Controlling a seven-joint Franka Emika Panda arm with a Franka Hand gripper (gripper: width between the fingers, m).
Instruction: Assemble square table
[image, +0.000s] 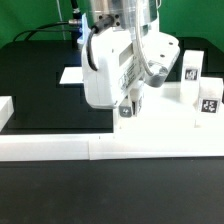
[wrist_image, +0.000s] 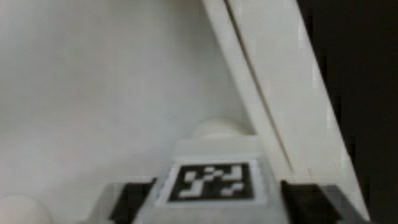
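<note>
Above the slab (image: 160, 112), beside the wall (image: 60, 148), a leg (wrist_image: 217, 180) is held upright between the narrowed jaws of the gripper (image: 130, 105). It should be kept vertical over its hole and twisted gently.

The thick white square slab (image: 165, 110) looks like smooth matt plastic. The small white tagged leg (wrist_image: 217, 180) has the same dull finish, with a printed black-and-white tag. The black table (image: 40, 75) is matt, the white arm casing (image: 105, 70) slightly glossy.
</note>
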